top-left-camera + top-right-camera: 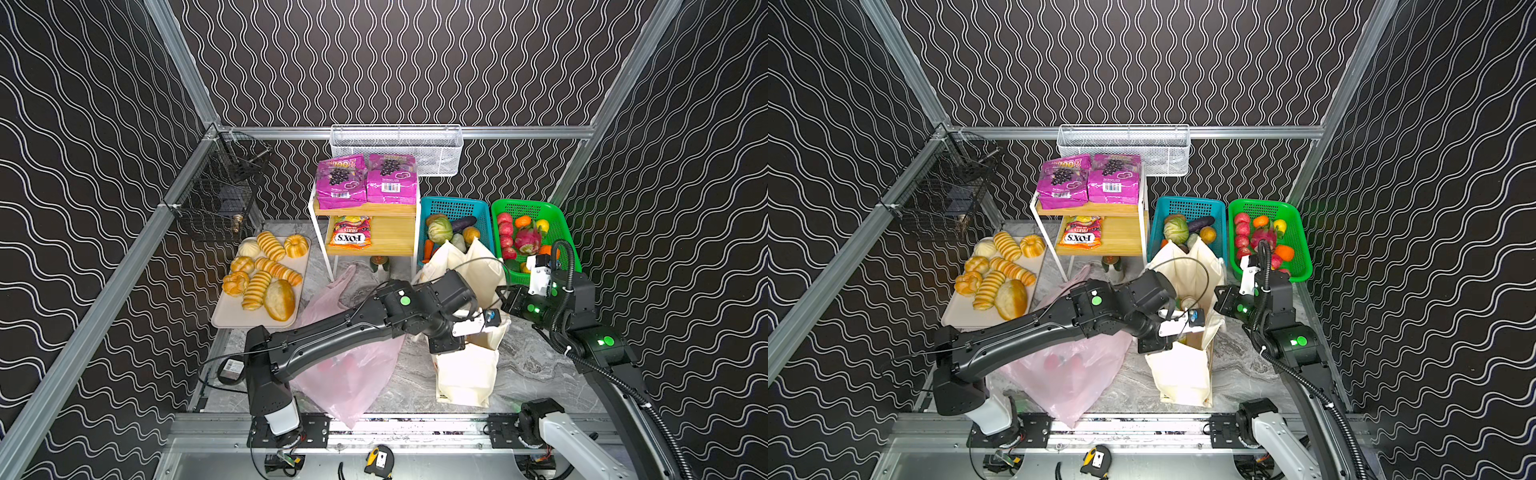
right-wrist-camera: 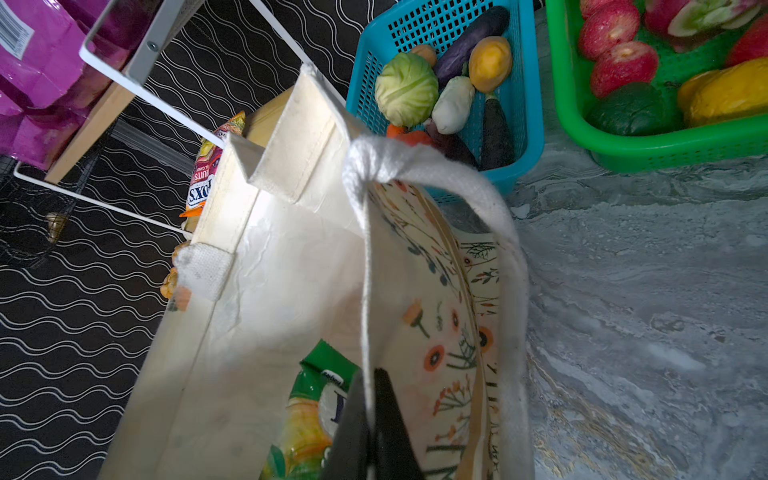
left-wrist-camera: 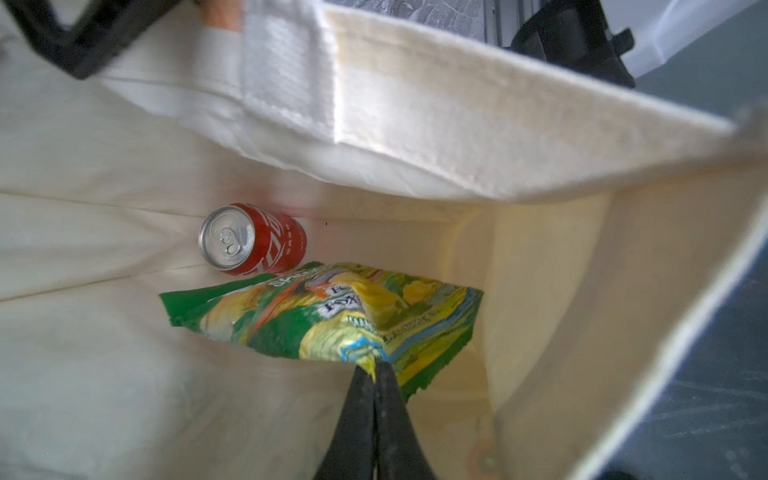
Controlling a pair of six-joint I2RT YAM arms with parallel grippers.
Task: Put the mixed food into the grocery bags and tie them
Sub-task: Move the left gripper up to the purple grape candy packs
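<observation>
1. Grip on the load: the left gripper [image 3: 372, 372] reaches down through the mouth of the cream fabric tote [image 3: 415, 137]. Its black jaws are pressed together on the middle of one long edge of the crinkled green-yellow snack pouch [image 3: 324, 316]. Held by a long edge, the flat packet can hang and go in edge-first.
2. The pouch hangs low inside the tote, just beside the red drink can [image 3: 257, 241], which lies on its side at the bottom. Whether pouch and can touch cannot be told.
3. The right gripper [image 2: 371, 376] has its jaws pinched on the tote's upper rim, on the printed side. This hold most likely props the soft bag upright and keeps its mouth wide enough for the other arm to enter.
4. In both top views the tote stands on the grey marbled tabletop [image 1: 532, 365], directly in front of the blue plastic mesh basket [image 1: 453, 202]. That probably puts the green cabbage [image 1: 439, 230] and its neighbours within a short reach.
5. The thin translucent pink plastic bag [image 1: 353, 374] lies slumped beneath the left arm, something reddish showing through it, and it is not tied.
6. Two magenta grape-print snack pouches [image 1: 340, 180] lean on the top level of the white-framed wooden shelf [image 1: 374, 208], not yet packed. Packing therefore looks partway through, with tying not begun on either bag
</observation>
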